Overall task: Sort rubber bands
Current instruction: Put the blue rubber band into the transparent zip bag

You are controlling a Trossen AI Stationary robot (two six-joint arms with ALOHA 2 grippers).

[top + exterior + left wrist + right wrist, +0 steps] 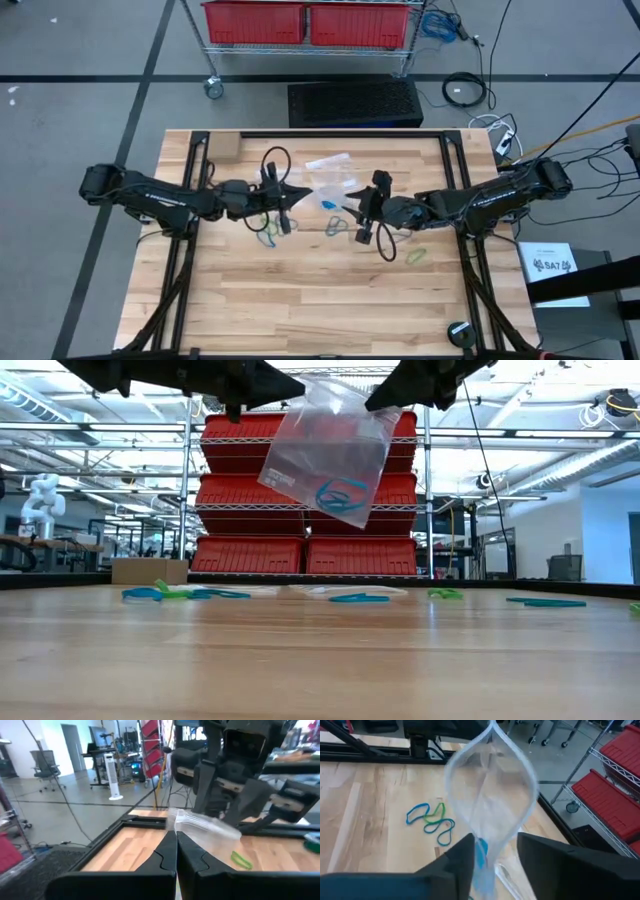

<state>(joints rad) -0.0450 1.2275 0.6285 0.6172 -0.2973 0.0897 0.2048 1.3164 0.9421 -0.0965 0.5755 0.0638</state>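
Both my arms reach inward over mid-table, raised off the surface, wrists facing each other. Left gripper [303, 193]: fingers [192, 859] pressed together, tips pointing at the right arm. Right gripper [352, 203]: fingers [454, 862] parted, a clear gap between them.

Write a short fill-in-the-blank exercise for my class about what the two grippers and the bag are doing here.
1. The left gripper pinches one edge of a clear plastic ____ held above the table.
2. The rubber bands inside it are ____ in colour.
3. The right gripper has its fingers ____ around the bag's mouth.

Missing words: bag; blue; open
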